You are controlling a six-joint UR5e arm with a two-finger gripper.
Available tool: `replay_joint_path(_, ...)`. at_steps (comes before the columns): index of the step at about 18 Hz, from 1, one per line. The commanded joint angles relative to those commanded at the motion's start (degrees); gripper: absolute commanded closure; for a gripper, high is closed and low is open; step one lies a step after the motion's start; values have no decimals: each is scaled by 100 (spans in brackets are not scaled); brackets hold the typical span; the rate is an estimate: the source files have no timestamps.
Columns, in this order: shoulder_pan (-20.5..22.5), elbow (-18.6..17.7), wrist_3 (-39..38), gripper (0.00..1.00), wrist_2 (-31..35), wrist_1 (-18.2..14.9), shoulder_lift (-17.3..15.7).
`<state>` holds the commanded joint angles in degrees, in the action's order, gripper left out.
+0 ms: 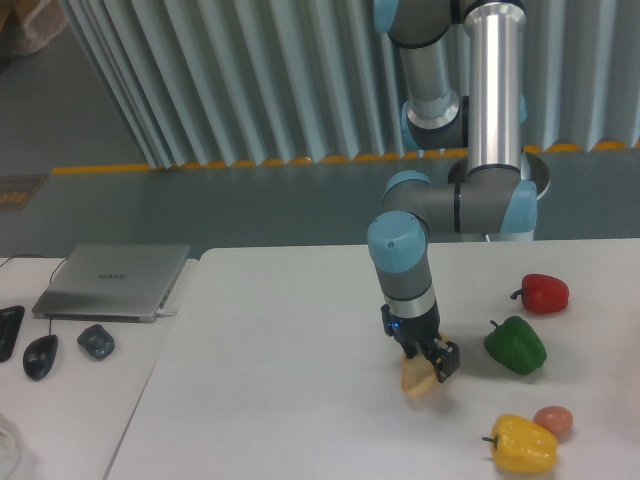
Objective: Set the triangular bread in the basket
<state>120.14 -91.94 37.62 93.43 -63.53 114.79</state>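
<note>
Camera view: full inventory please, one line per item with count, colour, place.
triangular bread: 1, pale tan-yellow, mid-table, under the pincer
red pepper: 1, red, right side of table
green pepper: 1, green, right of the bread
yellow pepper: 1, yellow, front right
egg-like object: 1, brownish-pink, next to the yellow pepper, on its right
laptop: 1, silver, closed, left desk
mouse: 1, black, left desk
small dark object: 1, grey-black, beside the mouse
table: 1, white
basket: none in view
pincer: 1, black, on the bread; closure unclear
arm: 1, silver with blue joints
</note>
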Motion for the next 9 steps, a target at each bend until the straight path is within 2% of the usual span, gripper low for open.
replay_joint_path(1, 61, 96, 17, 85, 0, -297, -9)
replay_joint_path(3, 149, 263, 26, 85, -52, -641, -70)
replay_joint_path(9, 272, 457, 26, 84, -62, -731, -430)
